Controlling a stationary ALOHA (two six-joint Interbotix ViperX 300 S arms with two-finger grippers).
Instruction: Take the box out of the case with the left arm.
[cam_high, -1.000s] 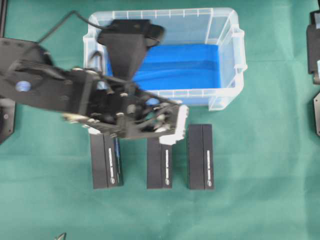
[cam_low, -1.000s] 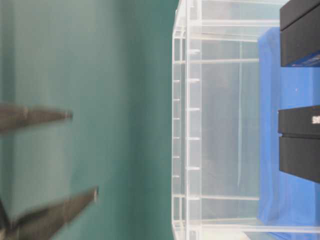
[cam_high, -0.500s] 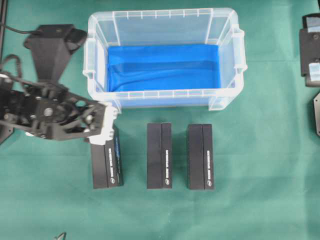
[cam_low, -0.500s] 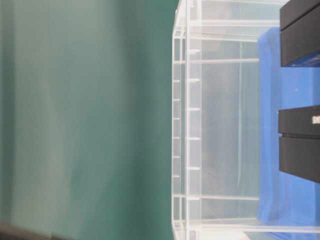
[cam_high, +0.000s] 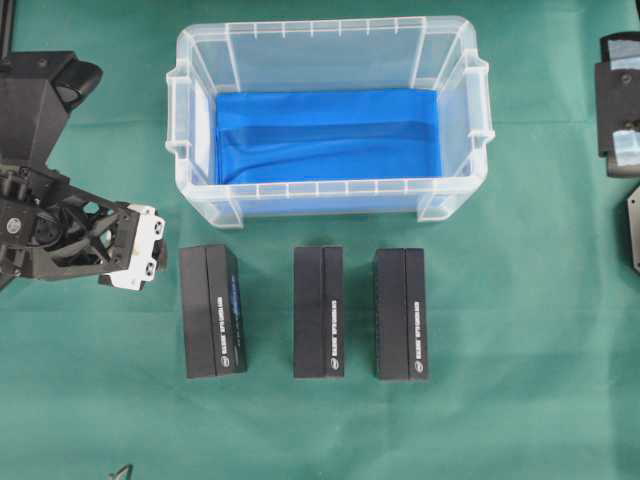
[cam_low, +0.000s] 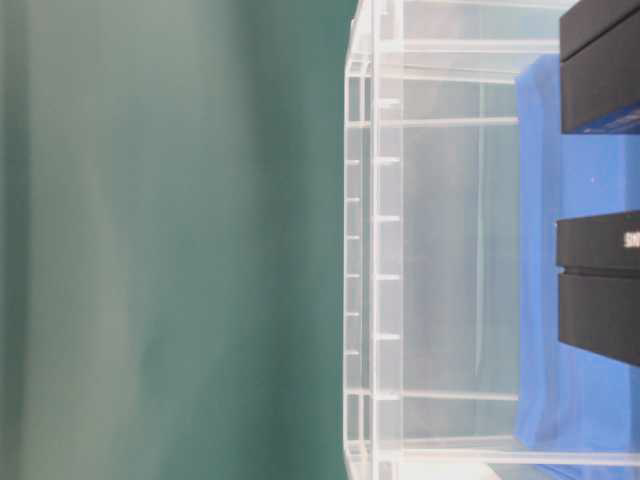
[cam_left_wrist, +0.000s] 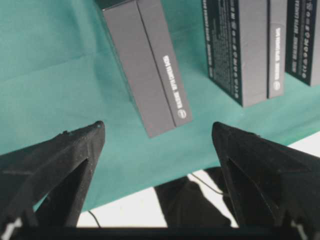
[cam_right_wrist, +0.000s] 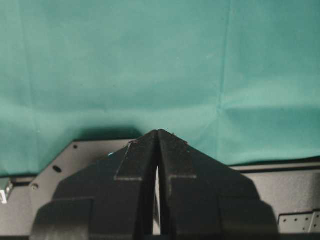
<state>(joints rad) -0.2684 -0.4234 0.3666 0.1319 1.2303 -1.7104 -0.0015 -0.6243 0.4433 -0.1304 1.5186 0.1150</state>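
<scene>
The clear case (cam_high: 455, 120) with its blue lining stands at the back middle of the table, and no box lies in it. Three black boxes lie side by side on the green cloth in front of it: left (cam_high: 212, 312), middle (cam_high: 319, 312), right (cam_high: 401, 314). My left gripper (cam_high: 138, 250), black lattice with white pieces, hangs to the left of the left box, apart from it. In the left wrist view it (cam_left_wrist: 157, 131) is open and empty, with the left box (cam_left_wrist: 147, 70) beyond its tips. The right gripper (cam_right_wrist: 157, 132) is shut over its base plate.
The right arm (cam_high: 622, 105) sits at the far right edge, away from the case. In the table-level view the case wall (cam_low: 375, 250) fills the right half, with boxes (cam_low: 600, 290) standing in front of it. Green cloth covers the table; its front edge shows in the left wrist view.
My left arm has swung left, from above the left and middle boxes to the table's left edge, jaws still open. Its fingertips have left the table-level view. The boxes have not moved.
</scene>
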